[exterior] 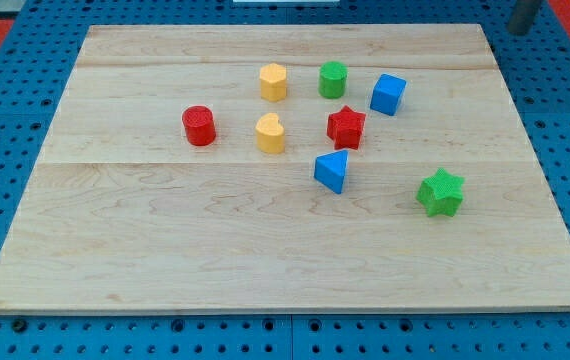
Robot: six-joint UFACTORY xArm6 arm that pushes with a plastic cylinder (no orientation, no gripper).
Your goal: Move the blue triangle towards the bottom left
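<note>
While the pale wooden worktop [165, 250] sits on a blue pegboard base [5, 60], eight blocks cluster in its upper middle. Only a grey stub of the rod [523, 14] pokes in at the view's top right corner, off the board; my tip shows over the blue base. The blue triangle [332, 171] lies just below the red star [346, 126], right of the yellow heart [270, 133]. Around them: red cylinder [199, 126], yellow hexagon [273, 82], green cylinder [332, 79], blue cube [388, 94], green star [440, 193].

1 high, front-on view over board [285, 270]
</note>
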